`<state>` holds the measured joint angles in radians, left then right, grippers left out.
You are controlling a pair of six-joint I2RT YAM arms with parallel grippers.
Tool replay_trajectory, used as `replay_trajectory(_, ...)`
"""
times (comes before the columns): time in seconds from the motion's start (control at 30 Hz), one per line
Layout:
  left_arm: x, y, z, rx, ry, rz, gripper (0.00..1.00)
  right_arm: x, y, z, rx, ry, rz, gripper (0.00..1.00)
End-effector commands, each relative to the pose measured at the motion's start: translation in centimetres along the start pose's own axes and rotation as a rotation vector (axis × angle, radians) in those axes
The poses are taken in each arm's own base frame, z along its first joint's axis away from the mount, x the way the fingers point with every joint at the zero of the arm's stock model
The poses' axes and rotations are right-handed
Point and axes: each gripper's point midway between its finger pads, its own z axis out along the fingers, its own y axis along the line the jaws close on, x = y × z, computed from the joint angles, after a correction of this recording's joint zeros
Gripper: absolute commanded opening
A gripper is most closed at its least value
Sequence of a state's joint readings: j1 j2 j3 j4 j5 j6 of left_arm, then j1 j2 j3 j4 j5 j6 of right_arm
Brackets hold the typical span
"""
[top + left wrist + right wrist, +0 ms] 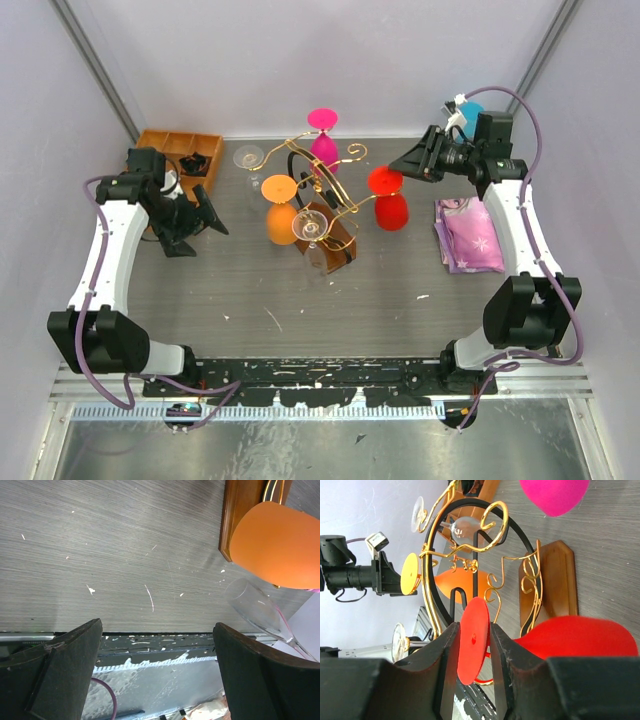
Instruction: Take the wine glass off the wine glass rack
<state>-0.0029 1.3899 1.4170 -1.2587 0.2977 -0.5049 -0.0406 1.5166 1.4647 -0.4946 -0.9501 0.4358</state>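
Here the red wine glass (389, 211) hangs bowl-down on the right side of the wine glass rack (336, 243), with its stem held in a gold hook. The right tool (400, 166) straddles the glass's foot, one finger close on either side; whether they pinch it I cannot tell. The left tool (196, 224) hovers left of the rack, spread wide above the tabletop (250, 290).

top external: looked down from behind, far
wrists: close, faced inward
shared: wine glass rack (338, 240) (240, 515) (555, 580)
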Motion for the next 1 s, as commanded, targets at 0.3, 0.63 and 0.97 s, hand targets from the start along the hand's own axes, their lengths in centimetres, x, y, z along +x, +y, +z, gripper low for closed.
replay_trajectory(0.3, 0.1, -0.4, -0.5, 0.022, -0.001, 0.018, 0.99, 1.9, 4.5, -0.6, -0.104, 0.082, -0.131, 0.41)
replay_trajectory(0.63, 0.3, -0.2, -0.7, 0.014, -0.007, 0.024, 0.99, 0.2, 4.4, -0.8, -0.048, -0.001, -0.117, 0.05)
replay_trajectory(0.97, 0.5, -0.1, -0.7, 0.013, -0.004, 0.032, 0.99, -1.5, 4.4, -3.5, -0.002, -0.104, -0.095, 0.03)
